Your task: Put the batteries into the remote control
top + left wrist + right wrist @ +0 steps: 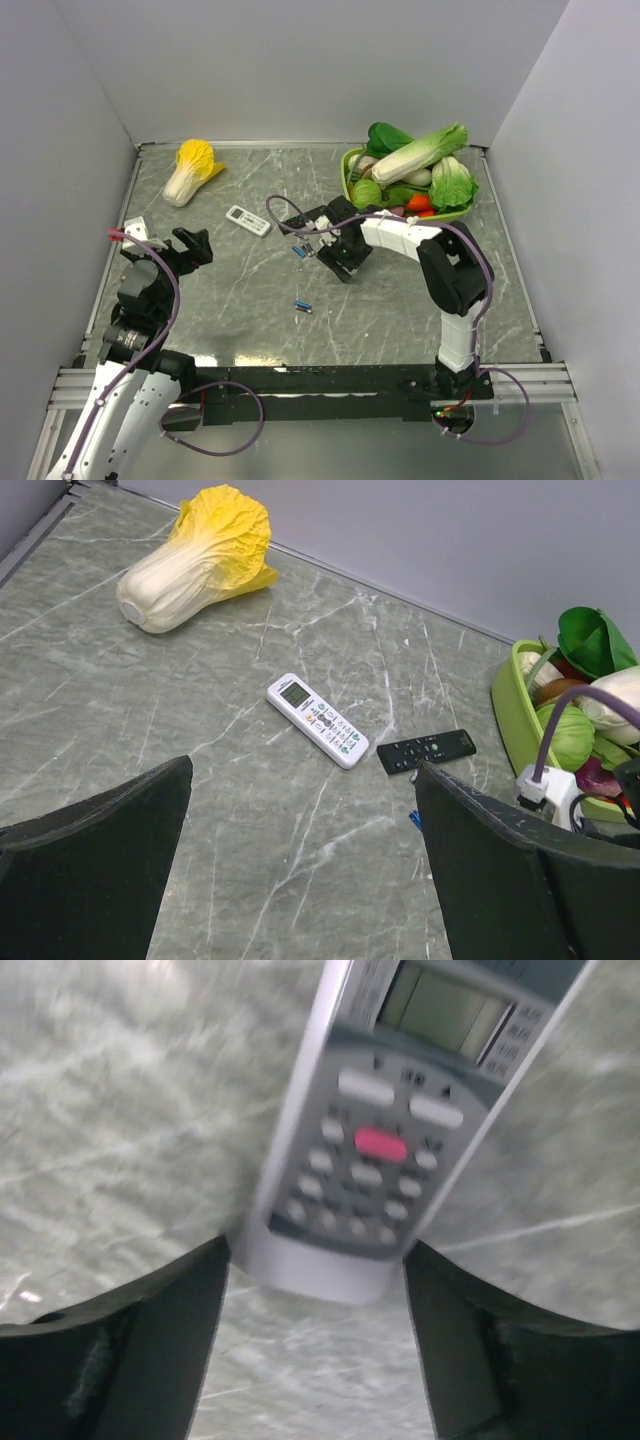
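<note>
Currently the remote control (370,1150) is lying face up on the grey marbled table (400,320), near the middle, beneath the right arm's wrist. In the right wrist view, which is blurred, it is showing a pale silvery-white body with a darker grey face. A greenish-grey screen is sitting at its far end. Below that come two white oblong keys, one pink-red key and several rows of small pale round buttons.

The right gripper (318,1255) is hanging low over the remote's near end. Its two dark fingers are standing apart, one on each side of that end and just beside its edges. Whether they are pressing on the casing I cannot tell.

The left gripper (300,770) is hovering over bare table on the left with its fingers spread wide and nothing between them.

Of the batteries (302,306), one blue cell and another cell are lying side by side on the table nearer the arm bases. A third battery (298,250) is lying just left of the right gripper.

Farther back, a smaller white remote (317,720) and a slim black remote (427,750) are lying near each other without touching. A yellow cabbage (200,555) is resting at the back left, and a green basket (505,705) of vegetables is standing at the back right.
</note>
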